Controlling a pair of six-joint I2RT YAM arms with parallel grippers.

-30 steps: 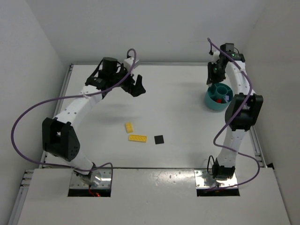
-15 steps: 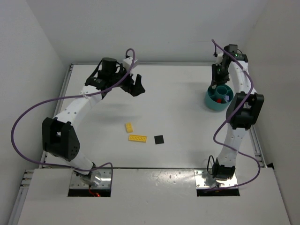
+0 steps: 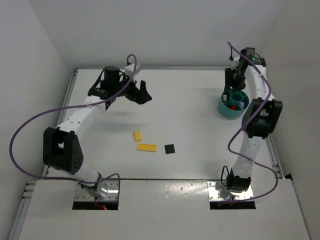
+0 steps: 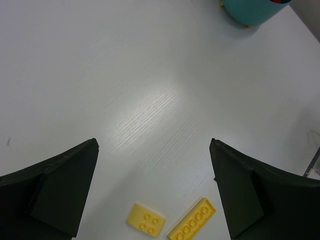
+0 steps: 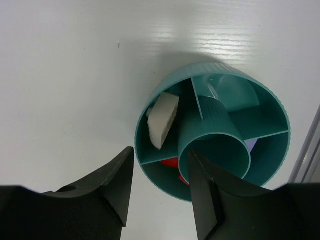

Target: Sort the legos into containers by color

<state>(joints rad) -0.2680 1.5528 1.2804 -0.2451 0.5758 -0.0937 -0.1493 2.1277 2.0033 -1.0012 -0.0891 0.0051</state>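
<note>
The teal bowl [image 3: 231, 108] stands at the right; in the right wrist view its rim [image 5: 276, 98] rings compartments holding a cream lego [image 5: 162, 120], a red lego [image 5: 171, 162] and a lavender one [image 5: 252, 145]. My right gripper [image 3: 230, 93] hangs open and empty just above the bowl [image 5: 161, 152]. Two yellow legos [image 3: 137, 135] [image 3: 146, 147] and a black plate [image 3: 170, 148] lie mid-table. My left gripper [image 3: 142, 94] is open and empty, high above the table; its view [image 4: 154, 145] shows the yellow brick [image 4: 145, 219] and the long yellow plate [image 4: 192, 225] below.
The bowl's edge shows at the top of the left wrist view [image 4: 252, 11]. White walls enclose the table at the back and sides. A metal rail [image 3: 272, 145] runs along the right edge close to the bowl.
My left arm has swung a little to the left and turned its gripper. My right wrist has shifted slightly back and right above the bowl. The legos on the table have not moved.
</note>
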